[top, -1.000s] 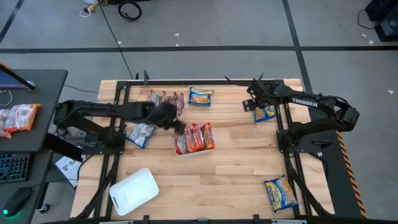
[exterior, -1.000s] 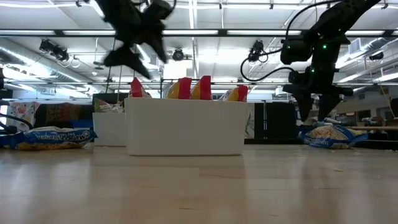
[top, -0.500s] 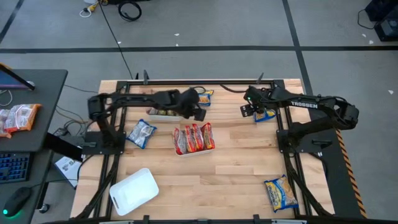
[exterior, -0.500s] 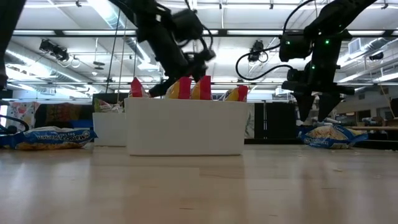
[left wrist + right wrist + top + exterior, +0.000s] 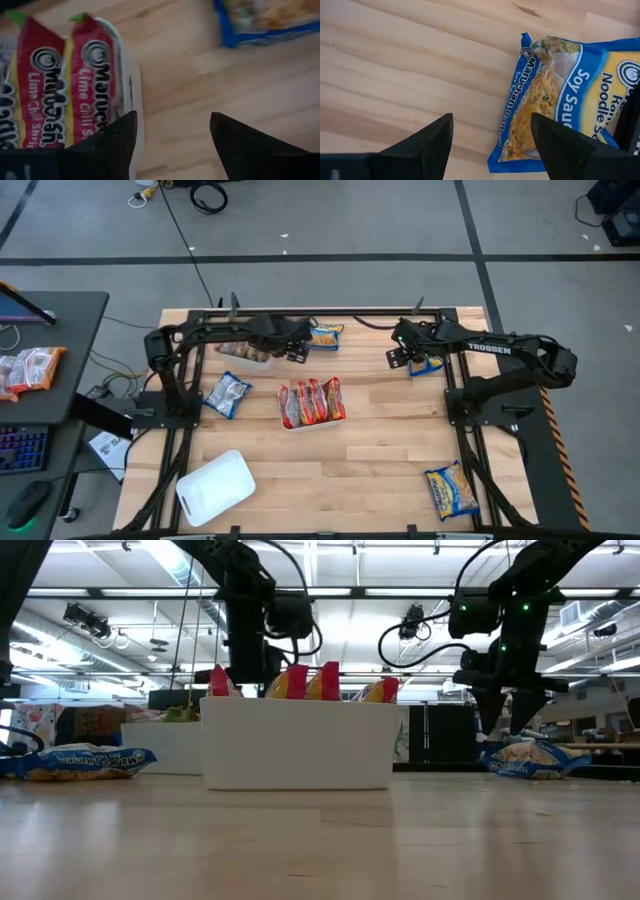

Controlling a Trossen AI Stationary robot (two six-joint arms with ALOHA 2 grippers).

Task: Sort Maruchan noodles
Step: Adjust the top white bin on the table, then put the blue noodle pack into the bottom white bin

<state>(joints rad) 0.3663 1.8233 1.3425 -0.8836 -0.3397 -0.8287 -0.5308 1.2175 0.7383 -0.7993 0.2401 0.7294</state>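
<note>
**A:** What can be read on the packets?

**B:** In the left wrist view, two red packets [image 5: 75,85] in a white tray [image 5: 135,95] read "Maruchan" and "Lime Chili Shrimp", green tabs at their ends. In the right wrist view, a blue packet [image 5: 565,100] reads "Maruchan", "Soy Sauce" and "Ramen Noodle", with a noodle photo on yellow.

**A:** Where do the noodles lie?

**B:** From above, a centre tray [image 5: 312,420] holds red packets [image 5: 311,401] on edge, side by side. Another blue packet [image 5: 323,335] lies flat at the far edge, one [image 5: 227,394] lies flat at the left, tilted, and one [image 5: 453,490] lies near the front right corner, long axis running front to back, slightly tilted.

**A:** And the arms?

**B:** The left gripper [image 5: 297,347] hangs over the far tray's end, just beside the far blue packet, fingers [image 5: 112,145] spread with nothing between them. The right gripper [image 5: 400,350], on the arm marked "TROSSEN", hovers beside the soy sauce packet, fingers [image 5: 427,145] apart and empty.

**A:** Anything else?

**B:** An empty white tray stands at the front left.
</note>
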